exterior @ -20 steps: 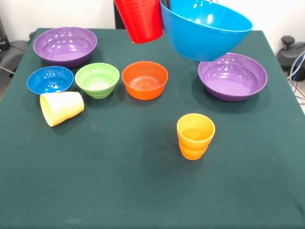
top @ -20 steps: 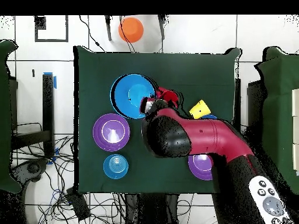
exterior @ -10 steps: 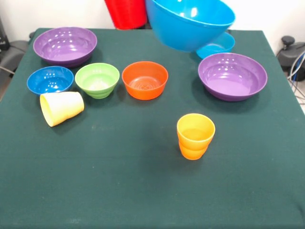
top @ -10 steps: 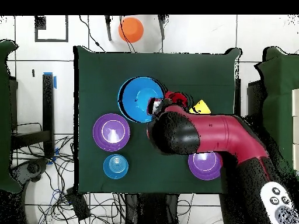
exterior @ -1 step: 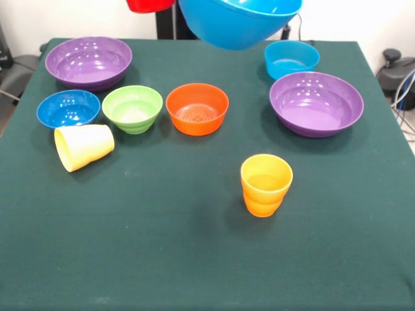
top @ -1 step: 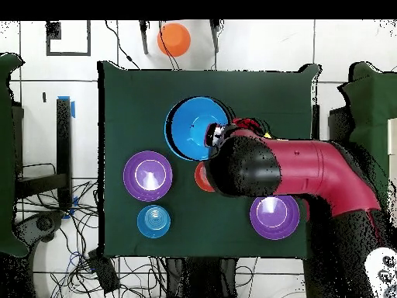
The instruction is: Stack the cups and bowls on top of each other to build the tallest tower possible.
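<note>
No tower is built yet: the large blue bowl point(exterior @ -1 step: 241, 23) is held aloft at 12 o'clock, everything else sits unstacked on the desk point(exterior @ -1 step: 162, 259), and the jaws are closed on the bowl.

Front view faces table point(exterior @ -1 step: 194, 259) obliquely — overhead straight down, both share it.

A worktop point(exterior @ -1 step: 162, 259) covered in dark green cloth carried the things. In the front view, a purple bowl point(exterior @ -1 step: 88, 61) sat at the far left, with a dark blue bowl point(exterior @ -1 step: 68, 108), a green bowl point(exterior @ -1 step: 132, 108) and an orange bowl point(exterior @ -1 step: 197, 108) in a row just nearer. A yellow cup point(exterior @ -1 step: 83, 146) lay on its side just in front of the dark blue bowl. An orange cup point(exterior @ -1 step: 266, 184) stood upright, well apart, nearer the middle. At the right sat a second purple bowl point(exterior @ -1 step: 316, 103), with a cyan bowl point(exterior @ -1 step: 291, 59) just behind it.
</note>
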Robot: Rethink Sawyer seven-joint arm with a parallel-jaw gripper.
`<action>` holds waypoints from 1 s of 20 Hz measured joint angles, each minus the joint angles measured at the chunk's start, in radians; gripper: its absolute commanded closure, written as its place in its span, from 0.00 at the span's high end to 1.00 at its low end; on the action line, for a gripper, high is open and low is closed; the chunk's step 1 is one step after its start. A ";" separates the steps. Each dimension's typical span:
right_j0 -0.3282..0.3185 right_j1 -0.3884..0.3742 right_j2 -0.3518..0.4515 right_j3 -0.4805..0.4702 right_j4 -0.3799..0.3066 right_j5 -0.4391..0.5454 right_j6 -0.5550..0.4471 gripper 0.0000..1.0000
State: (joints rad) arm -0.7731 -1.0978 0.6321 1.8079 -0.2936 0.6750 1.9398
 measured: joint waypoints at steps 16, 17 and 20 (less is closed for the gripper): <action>0.041 0.093 -0.004 -0.079 -0.024 -0.010 0.000 0.00; 0.043 0.099 -0.005 -0.079 -0.028 -0.014 0.000 0.00; 0.049 0.121 -0.008 -0.080 -0.048 -0.030 0.000 0.00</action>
State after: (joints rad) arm -0.7241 -0.9768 0.6240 1.7282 -0.3417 0.6449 1.9398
